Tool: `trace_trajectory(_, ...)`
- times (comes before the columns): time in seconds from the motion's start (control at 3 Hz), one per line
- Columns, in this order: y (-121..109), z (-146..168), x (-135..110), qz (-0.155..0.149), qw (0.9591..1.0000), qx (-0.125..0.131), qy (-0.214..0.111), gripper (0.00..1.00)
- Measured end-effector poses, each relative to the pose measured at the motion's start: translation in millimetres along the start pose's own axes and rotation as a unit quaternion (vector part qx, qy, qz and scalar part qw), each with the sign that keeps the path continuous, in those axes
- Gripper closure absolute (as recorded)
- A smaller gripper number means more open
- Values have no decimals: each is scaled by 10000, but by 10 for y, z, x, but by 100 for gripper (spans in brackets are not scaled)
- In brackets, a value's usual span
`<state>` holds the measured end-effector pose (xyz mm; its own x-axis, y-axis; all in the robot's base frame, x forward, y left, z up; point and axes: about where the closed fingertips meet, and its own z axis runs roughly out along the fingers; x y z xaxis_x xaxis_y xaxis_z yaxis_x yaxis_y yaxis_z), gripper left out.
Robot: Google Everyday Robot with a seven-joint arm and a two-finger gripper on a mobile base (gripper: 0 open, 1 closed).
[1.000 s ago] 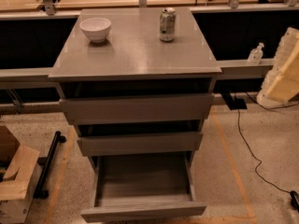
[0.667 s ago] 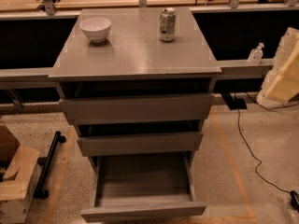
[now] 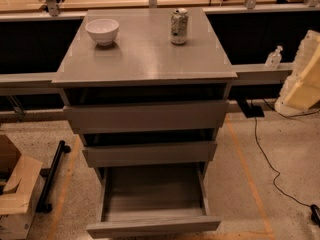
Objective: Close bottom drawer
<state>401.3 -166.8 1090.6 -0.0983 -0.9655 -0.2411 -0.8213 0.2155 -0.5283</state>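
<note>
A: Status, bottom drawer (image 3: 152, 204)?
B: Sitting pulled well out at the foot of the cabinet (image 3: 145, 54), box showing — closing isn't starting yet.
A: And the gripper?
B: Partly showing to the right of the cabinet — open or closed, can't tell.

speckled floor (image 3: 287, 141) with orange tape lines (image 3: 244, 169)

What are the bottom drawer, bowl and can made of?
The bottom drawer looks like matte grey wood-grain laminate, streaked along its front. The bowl is probably glazed ceramic, white and smooth. The can is likely metal with printed sides. The gripper is partly in view.
</note>
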Motion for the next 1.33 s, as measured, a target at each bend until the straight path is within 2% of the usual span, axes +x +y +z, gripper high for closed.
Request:
trace_trajectory(0.33,95,213,79,-130,9998,-140,20,17)
trace_trajectory(0.67,220,556,278,-84,9991,-382,140,40)
trace_trajectory(1.0,117,395,170,-203,9994,-99,247,64)
trace_trajectory(1.33,146,338,124,-243,9994,-80,247,86)
